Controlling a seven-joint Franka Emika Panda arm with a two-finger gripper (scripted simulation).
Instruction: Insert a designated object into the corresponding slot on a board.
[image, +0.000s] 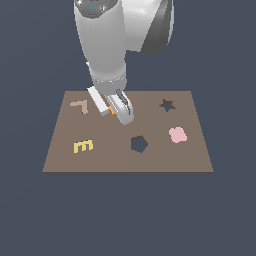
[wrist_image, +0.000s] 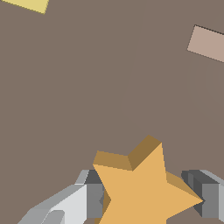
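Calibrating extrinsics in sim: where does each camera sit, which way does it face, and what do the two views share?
Exterior view: off the arm, above one long edge of the board, looking down and across it; shows the Panda's forearm and gripper low over the board.
Wrist view: on the wrist, looking down past the fingers at the board surface; the star piece sits between them.
Shared: gripper, brown board, yellow E-shaped piece, tan angled piece; the star shows only as an orange sliver outside.

Flat, even simulator light; sharp renders, no glare or shadows.
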